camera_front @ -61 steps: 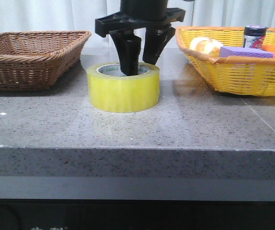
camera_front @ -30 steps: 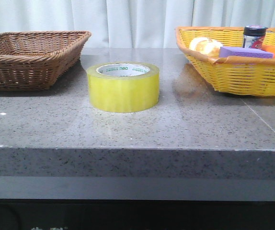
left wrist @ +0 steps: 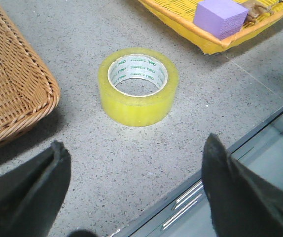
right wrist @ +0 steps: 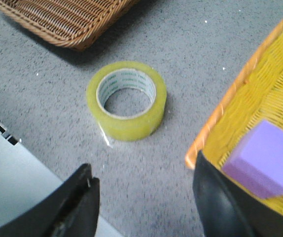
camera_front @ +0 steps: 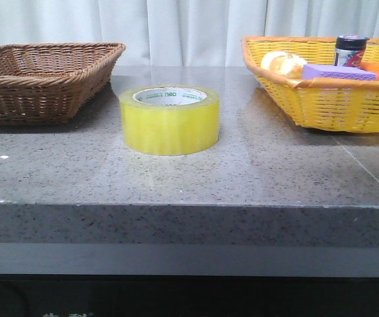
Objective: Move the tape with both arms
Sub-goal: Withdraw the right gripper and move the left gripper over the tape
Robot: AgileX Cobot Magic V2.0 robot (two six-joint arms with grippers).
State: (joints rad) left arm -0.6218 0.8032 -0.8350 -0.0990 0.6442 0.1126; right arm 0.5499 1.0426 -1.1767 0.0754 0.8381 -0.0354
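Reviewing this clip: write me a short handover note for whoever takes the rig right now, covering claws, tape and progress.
Left claw: open, empty, above the table short of the tape.
Right claw: open, empty, also off the tape, beside the yellow basket.
Tape: flat on the grey table, core facing up, between the brown basket and the yellow basket. Nothing touches it.
Yellow basket holds a purple sponge block, a jar and food items.
Done: a claw has been at the tape and withdrawn; tape is in neither basket.
Left: grasp the tape, pass it between arms, place it. Destination is not evident.
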